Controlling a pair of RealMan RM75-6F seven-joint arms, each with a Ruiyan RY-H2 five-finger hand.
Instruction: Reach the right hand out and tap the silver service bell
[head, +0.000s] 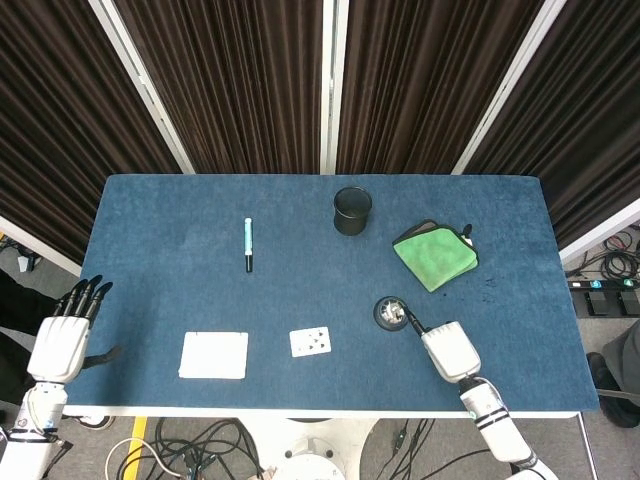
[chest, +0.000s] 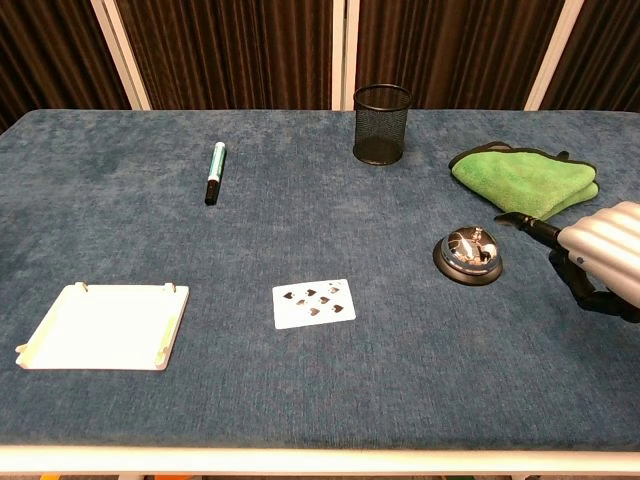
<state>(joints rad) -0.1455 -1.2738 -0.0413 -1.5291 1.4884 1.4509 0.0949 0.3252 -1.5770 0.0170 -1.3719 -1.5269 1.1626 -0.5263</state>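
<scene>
The silver service bell (head: 391, 312) on its black base stands on the blue table right of centre, and also shows as the bell (chest: 468, 254) in the chest view. My right hand (head: 448, 350) hovers just right of it and holds nothing. One finger is stretched toward the bell and the others are curled under. In the chest view the right hand (chest: 598, 260) comes in from the right edge. Its outstretched fingertip (chest: 503, 217) ends slightly above and right of the bell, with a small gap. My left hand (head: 62, 340) lies at the table's left edge, fingers straight, holding nothing.
A folded green cloth (head: 435, 255) lies behind the bell, and a black mesh cup (head: 352, 210) stands further back. A playing card (head: 310, 341) and a white tray (head: 214, 355) lie near the front edge. A teal marker (head: 248, 244) lies at the back left.
</scene>
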